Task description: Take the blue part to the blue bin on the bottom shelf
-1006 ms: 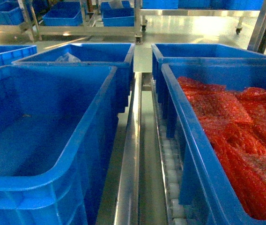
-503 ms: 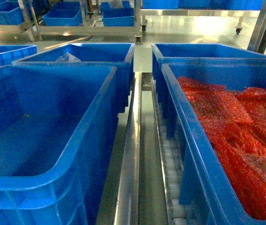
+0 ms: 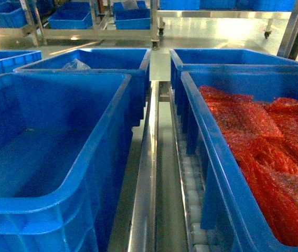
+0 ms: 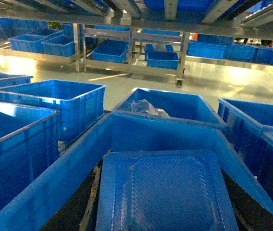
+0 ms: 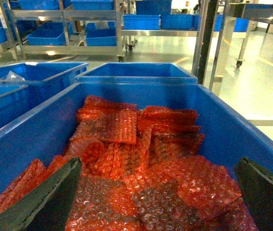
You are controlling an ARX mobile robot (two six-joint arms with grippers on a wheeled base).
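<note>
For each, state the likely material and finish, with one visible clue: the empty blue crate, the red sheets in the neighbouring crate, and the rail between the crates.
Blue bin: probably moulded plastic, smooth, slightly glossy; thick rolled rim.
Red sheets: apparently bubble wrap; translucent, dotted with bubbles.
Rail: seemingly stainless steel; bright, reflective surface.

Bright blue bin [image 3: 49,157], thick rim, upright on steel bottom shelf [image 3: 146,173], interior bare
</note>
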